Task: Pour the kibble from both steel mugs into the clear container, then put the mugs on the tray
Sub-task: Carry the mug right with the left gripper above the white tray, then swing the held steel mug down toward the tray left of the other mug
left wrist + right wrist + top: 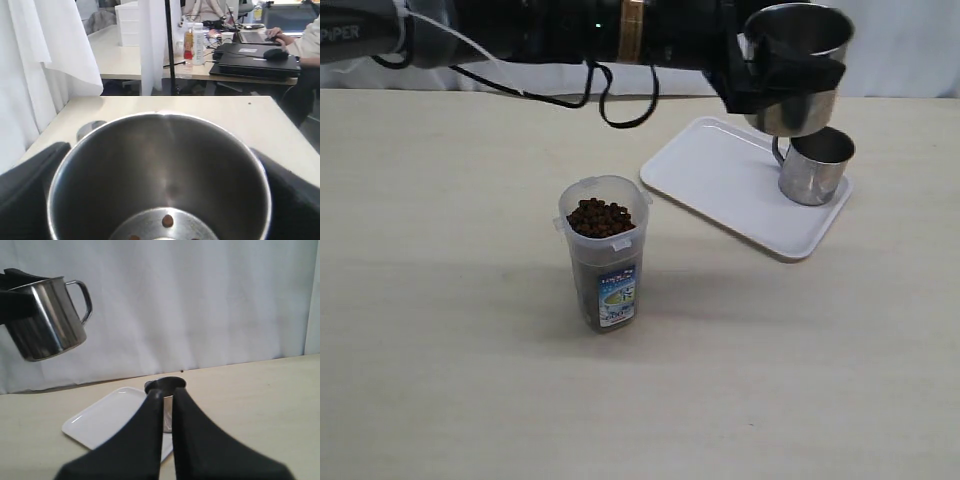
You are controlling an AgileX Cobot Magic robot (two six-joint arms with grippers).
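Holding one of the two steel mugs in the air, the left gripper (788, 82) is reaching across to the far right part of the table (440, 380), its black fingers (30, 185) spread wide and clamped on the mug's sides. This held mug (798, 50) is hanging above the far edge of the tray (720, 185), clear of it and tilting slightly, mouth upward. The left wrist view is looking out across the table and at a slant into it: the steel inside is almost bare, with only a few stray pellets (167, 220) lying on the bottom.

The second mug (817, 168) is standing upright on the tray, near the tray's far right corner and just below the held mug, its handle pointing toward the left. What is in it cannot be told.

One tray is lying on the table, white and flat, set at an angle toward the table's far right side and carrying nothing but that second mug.

One clear container (605, 285) is standing upright near the middle of the table, well apart from the tray on its left. It is filled with kibble (600, 216) nearly to the rim, the reddish-brown pellets heaping at the open top. A small label (618, 296) is showing near its base.

The right gripper (167, 397) is out of the exterior view; its own camera is showing its two fingers pressed together, gripping nothing and pointing toward the tray and the second mug.
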